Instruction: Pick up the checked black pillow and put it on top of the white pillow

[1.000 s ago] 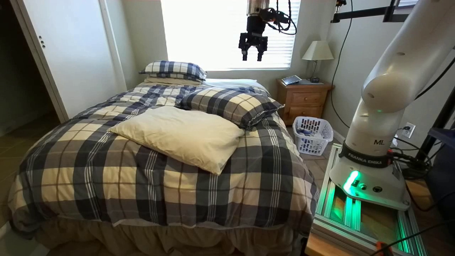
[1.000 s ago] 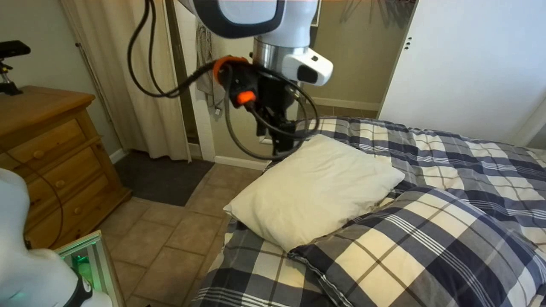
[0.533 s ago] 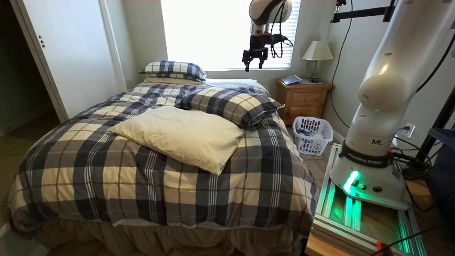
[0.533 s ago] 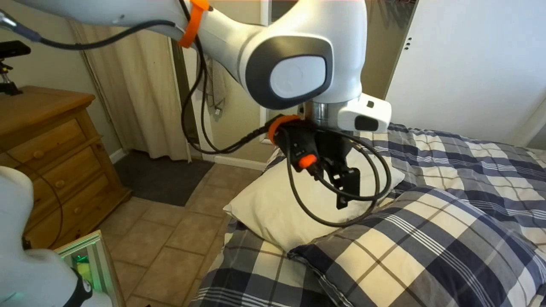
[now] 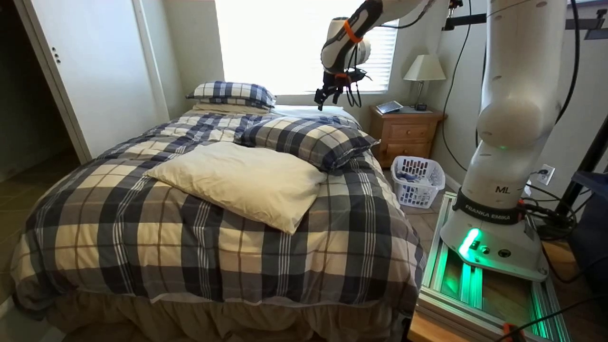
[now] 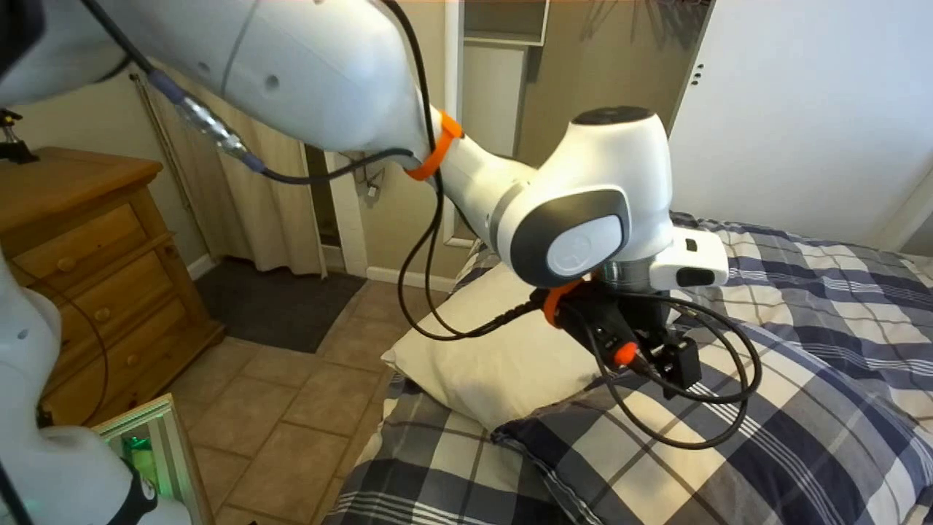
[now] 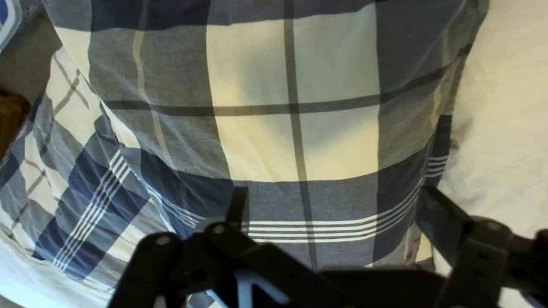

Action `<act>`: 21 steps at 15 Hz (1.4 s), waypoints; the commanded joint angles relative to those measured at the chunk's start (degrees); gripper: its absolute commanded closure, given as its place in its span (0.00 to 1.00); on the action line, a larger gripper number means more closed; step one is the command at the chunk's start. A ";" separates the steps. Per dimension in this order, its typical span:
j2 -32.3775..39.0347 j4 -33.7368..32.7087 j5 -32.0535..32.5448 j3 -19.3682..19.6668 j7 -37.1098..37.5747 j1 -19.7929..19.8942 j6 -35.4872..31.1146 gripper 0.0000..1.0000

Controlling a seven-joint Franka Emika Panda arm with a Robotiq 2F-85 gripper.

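Below the pincer [image 7: 334, 199], spread apart and empty, lay the checked pillow [image 5: 308, 138], close beside the white pillow [image 5: 242, 183], its long axis seeming to run along the white pillow's facing edge, so that the coming grasp probably called for a straight descent.

A lamp [image 5: 423, 71] stands on the nightstand [image 5: 403, 133].

In an exterior view: from the foot of the bed [image 5: 213, 266], facing the window [image 5: 275, 47]. In an exterior view: close, angled down, toward white door [image 6: 794, 124]. Wrist view: close over checked black pillow [image 7: 295, 145], facing down. All share it and the white pillow [image 5: 242, 180].
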State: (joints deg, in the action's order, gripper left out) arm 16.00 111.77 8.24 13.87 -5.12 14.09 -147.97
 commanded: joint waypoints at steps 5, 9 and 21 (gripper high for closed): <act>15.53 -16.17 -1.22 -1.45 -2.53 2.02 -0.71 0.00; 21.65 -23.75 -1.80 -2.21 -2.60 2.86 -0.34 0.00; 31.76 -30.32 -10.14 -8.96 -5.33 8.20 5.29 0.00</act>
State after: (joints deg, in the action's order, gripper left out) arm 44.92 84.82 1.42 7.44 -7.98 19.90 -143.08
